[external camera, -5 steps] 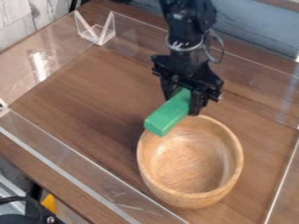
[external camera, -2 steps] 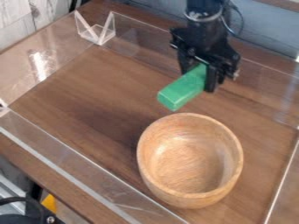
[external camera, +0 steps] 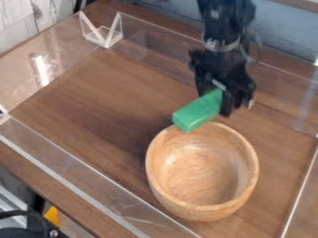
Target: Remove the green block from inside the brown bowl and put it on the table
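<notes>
The bright green block (external camera: 195, 114) is tilted and pinched at its upper end by my black gripper (external camera: 222, 99), which is shut on it. The block hangs with its lower end over the far rim of the brown bowl (external camera: 203, 171). The light wooden bowl stands at the front right and its inside shows only bare wood grain. The arm comes down from the top of the view.
Clear acrylic walls (external camera: 74, 163) run along the table's edges. A small clear acrylic stand (external camera: 99, 28) sits at the back left corner. Bare tabletop stretches to the left of the bowl.
The gripper carried the green block from the bowl's left rim up and to the right, then came back down with it over the bowl's far rim. The bowl has not moved.
</notes>
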`<state>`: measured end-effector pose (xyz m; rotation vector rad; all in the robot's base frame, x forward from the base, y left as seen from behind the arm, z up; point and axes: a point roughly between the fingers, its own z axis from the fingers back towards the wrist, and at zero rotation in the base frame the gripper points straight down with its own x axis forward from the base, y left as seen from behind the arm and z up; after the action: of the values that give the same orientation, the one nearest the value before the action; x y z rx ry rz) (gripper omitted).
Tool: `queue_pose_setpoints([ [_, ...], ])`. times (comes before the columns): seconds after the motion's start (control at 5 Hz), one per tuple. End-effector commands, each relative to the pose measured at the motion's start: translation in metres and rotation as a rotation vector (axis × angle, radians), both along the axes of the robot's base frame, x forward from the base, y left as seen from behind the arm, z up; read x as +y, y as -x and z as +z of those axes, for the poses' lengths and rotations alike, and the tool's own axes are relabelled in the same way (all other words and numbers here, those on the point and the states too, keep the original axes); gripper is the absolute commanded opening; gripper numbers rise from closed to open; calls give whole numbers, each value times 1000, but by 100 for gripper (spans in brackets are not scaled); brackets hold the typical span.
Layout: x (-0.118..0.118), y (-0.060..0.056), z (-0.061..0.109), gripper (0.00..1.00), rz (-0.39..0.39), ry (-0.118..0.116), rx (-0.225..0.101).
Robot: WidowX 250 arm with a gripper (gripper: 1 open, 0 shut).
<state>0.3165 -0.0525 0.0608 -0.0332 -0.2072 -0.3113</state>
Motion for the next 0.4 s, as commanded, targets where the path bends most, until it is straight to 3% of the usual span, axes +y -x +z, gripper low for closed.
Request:
queue_pose_setpoints([
  [0.0,-4,-8,1,0,-6,-7,-29],
  [0.2,-7,-14,-2,0,12,-16,-32],
])
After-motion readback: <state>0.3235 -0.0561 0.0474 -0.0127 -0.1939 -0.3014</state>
